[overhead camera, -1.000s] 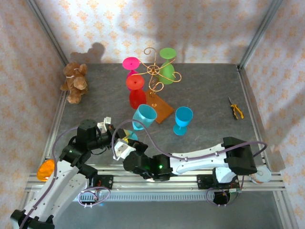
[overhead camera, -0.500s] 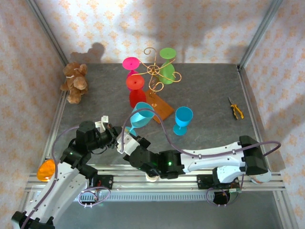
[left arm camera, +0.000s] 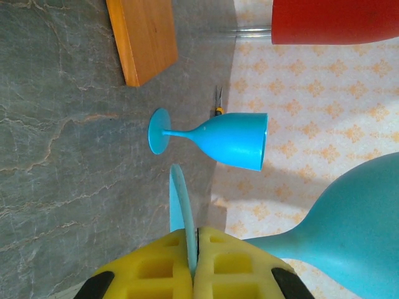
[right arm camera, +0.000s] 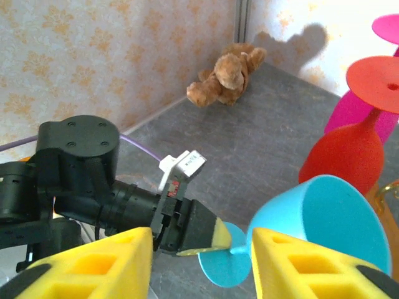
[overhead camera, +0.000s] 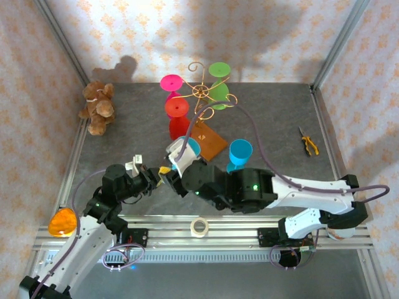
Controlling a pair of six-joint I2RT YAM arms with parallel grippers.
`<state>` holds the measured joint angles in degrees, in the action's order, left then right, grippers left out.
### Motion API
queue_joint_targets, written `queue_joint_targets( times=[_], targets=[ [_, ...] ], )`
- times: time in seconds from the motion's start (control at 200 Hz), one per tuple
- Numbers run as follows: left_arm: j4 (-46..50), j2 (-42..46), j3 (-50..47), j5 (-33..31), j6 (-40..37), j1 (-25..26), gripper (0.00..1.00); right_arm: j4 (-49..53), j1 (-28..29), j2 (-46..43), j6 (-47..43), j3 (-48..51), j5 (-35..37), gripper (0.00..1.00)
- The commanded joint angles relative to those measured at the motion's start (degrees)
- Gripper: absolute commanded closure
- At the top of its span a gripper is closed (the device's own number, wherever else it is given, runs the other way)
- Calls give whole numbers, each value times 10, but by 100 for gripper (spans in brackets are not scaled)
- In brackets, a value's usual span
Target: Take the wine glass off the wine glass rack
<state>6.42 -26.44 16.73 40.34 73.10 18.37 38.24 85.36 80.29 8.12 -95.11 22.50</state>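
A light blue wine glass [right arm camera: 330, 218] hangs tilted above the table, clear of the wine glass rack [overhead camera: 202, 93]. My left gripper [left arm camera: 193, 261] is shut on the rim of its round foot [left arm camera: 179, 205], and its bowl [left arm camera: 355, 243] bulges at the right. My right gripper [right arm camera: 199, 261] is open: its yellow fingers [right arm camera: 93, 268] stand either side of the foot and stem without touching. From above, the right gripper [overhead camera: 176, 163] covers most of that glass [overhead camera: 192, 147] beside the left gripper [overhead camera: 163, 174]. Green [overhead camera: 218, 84], pink [overhead camera: 171, 84] and red [overhead camera: 177, 118] glasses hang on the rack.
Another blue glass [overhead camera: 239, 152] stands upright right of the rack's wooden base [overhead camera: 211, 138]. A teddy bear [overhead camera: 98, 107] sits far left, pliers [overhead camera: 307, 142] lie far right. A tape roll [overhead camera: 199, 227] rests on the front rail, with an orange object [overhead camera: 62, 222] at the left.
My right gripper has opened and let go of the light blue glass, and its arm has swung away from the near edge over the glass. The left gripper stays shut on the foot.
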Motion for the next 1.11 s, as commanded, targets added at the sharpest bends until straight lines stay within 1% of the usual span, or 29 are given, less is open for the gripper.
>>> queue_joint_targets(
  times=[0.0, 0.085, 0.135, 0.31, 0.506, 0.756, 0.886, 0.971, 1.101],
  targets=[
    [-42, 16, -12, -10, 4, -2, 100, 115, -42, -6, 64, -39, -67, 48],
    [-41, 23, -19, -11, -1, -2, 100, 130, -74, -8, 69, -51, -104, 43],
    [-44, 26, -23, -13, -2, -2, 100, 137, -102, -7, 73, -57, -144, 40],
    [-46, 37, -30, -16, -2, -2, 100, 132, -177, 1, 81, -53, -225, 38],
    [-37, 46, -35, -18, -2, -2, 100, 120, -209, 36, 68, -62, -287, 36],
    [-32, 50, -34, -22, 0, -2, 100, 116, -220, 81, 60, -81, -325, 36],
    [-30, 53, -35, -26, -1, -2, 100, 115, -222, 99, 59, -86, -346, 39],
    [-29, 52, -35, -27, -2, -2, 100, 115, -222, 109, 59, -87, -356, 43],
    [-32, 47, -36, -31, -2, -2, 100, 120, -223, 120, 58, -87, -369, 54]
  ],
)
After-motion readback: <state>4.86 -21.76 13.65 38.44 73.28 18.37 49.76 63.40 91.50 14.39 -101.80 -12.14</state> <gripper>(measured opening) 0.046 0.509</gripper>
